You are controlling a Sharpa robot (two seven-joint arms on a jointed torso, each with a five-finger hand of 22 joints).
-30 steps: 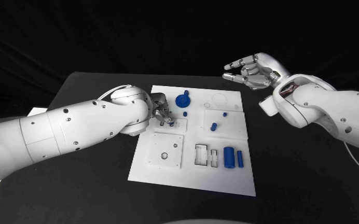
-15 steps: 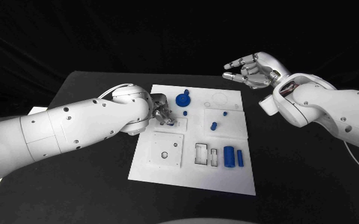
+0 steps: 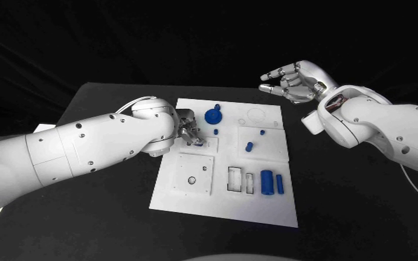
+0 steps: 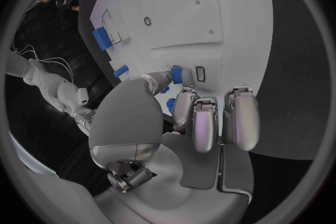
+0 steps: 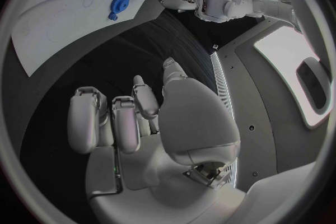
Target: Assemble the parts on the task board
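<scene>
- The left hand [image 3: 186, 129] was low over the board [image 3: 196, 209], its fingers [image 4: 183, 107] closed around a small blue peg [image 4: 176, 74] at a small square socket [image 4: 199, 73] near the board's left edge.
- Risk, as I judged it: the peg could go in tilted and jam, or slip from the fingertips, because the grip was only at the tips.
- The left forearm lay close over the board's left side; a sideways drift could nudge the board on the counter [image 3: 104, 212].
- The right hand [image 3: 292, 83] hung well clear above the counter, fingers loosely curled and apart, holding nothing.
- The head view partly hid the peg behind the left hand; the left wrist view showed peg and socket.
- The right wrist view showed the gear [image 5: 120, 1], which also showed from the head [image 3: 212, 116].
</scene>
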